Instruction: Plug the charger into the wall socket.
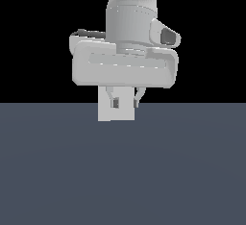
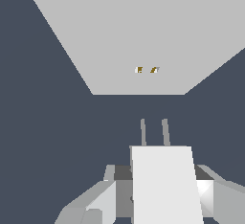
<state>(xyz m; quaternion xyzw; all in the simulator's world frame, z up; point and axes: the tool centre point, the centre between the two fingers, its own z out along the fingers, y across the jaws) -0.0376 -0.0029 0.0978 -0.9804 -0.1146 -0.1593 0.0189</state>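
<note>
The charger sits between the gripper's fingers, clamped on both sides; its long axis runs straight ahead, two prongs pointing at the socket; the plate stands ahead, apart from the prongs, above the dark floor.

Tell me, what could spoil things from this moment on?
The off-white brick-shaped charger, held in the end effector, has two thin prongs apart from the two tiny holes in the flat off-white square wall socket. A slight misalignment could jam them against the plate, or the charger might slip.
</note>
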